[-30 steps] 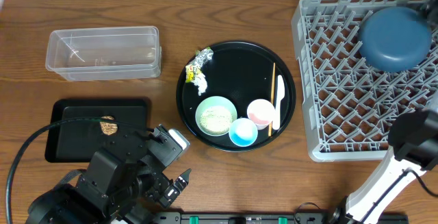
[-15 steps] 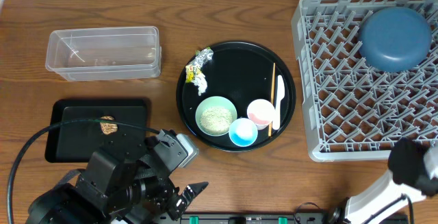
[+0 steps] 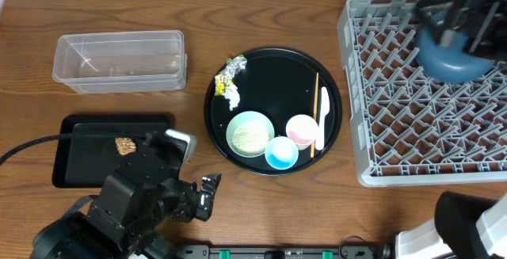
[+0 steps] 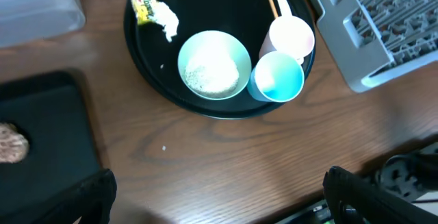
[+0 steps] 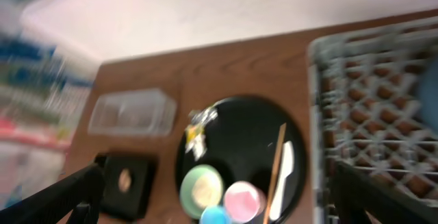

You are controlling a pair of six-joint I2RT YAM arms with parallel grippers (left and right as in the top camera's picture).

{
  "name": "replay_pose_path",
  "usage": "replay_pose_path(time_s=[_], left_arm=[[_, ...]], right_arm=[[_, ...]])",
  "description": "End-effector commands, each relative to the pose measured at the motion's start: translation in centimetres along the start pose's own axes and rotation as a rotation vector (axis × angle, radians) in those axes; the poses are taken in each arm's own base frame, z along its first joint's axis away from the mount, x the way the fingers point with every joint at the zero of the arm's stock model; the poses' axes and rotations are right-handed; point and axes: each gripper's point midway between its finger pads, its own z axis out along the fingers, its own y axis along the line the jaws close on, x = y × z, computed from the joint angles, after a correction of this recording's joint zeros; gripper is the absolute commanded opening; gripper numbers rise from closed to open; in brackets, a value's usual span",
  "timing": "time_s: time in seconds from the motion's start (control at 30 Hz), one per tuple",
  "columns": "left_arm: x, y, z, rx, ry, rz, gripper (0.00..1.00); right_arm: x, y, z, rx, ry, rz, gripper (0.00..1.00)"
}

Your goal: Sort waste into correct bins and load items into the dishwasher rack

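Swinging from the near right edge to the far right, the right gripper (image 3: 455,17) now hovers wide open above the dark blue plate (image 3: 455,59), which lies in the dishwasher rack (image 3: 396,132) at its far corner, so it looks loaded. The left gripper (image 3: 207,196), also wide and empty, has shifted slightly beside the shallow black tray (image 3: 79,172). The pale green bowl (image 3: 250,133) and foil scraps (image 3: 230,81) wait on the round black tray (image 3: 273,69). The table (image 3: 380,211) is brown wood grain, and the room beyond is pale and blurred.

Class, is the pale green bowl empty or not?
Not empty. The pale green bowl holds white rice-like grains across its bottom.
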Motion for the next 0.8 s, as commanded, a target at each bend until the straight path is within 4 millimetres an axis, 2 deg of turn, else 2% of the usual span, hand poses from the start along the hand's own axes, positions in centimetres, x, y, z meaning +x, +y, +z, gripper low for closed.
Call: replay_pose_path(time_s=[0.0,0.13,0.2,0.3,0.43,0.6,0.77], left_arm=[[0.3,1.0,0.1,-0.056,0.004,-0.059,0.98],[0.3,4.8,-0.5,-0.269,-0.038,-0.167,0.98],[0.6,6.1,-0.9,-0.339,-0.055,-0.247,0.98],[0.7,6.1,-0.9,-0.342,-0.049,-0.256,0.98],[0.8,6.2,-0.9,-0.343,-0.049,-0.256,0.98],[-0.3,7.3,-0.7,-0.426,-0.080,-0.252,0.98],[-0.6,6.8,2.2,-0.422,0.024,-0.279,0.98]], right_arm=[[1.8,2.6,0.7,-0.086,0.065,-0.062,0.99],[4.1,3.8,3.1,-0.128,0.182,-0.080,0.99],[5.2,3.7,4.3,-0.113,0.235,-0.080,0.99],[6.2,1.7,5.9,-0.008,0.288,-0.079,0.99],[7.0,-0.9,6.9,0.108,0.330,-0.070,0.99],[7.6,-1.7,7.8,0.126,0.358,-0.058,0.99],[7.9,-1.9,8.1,0.129,0.372,-0.053,0.99]])
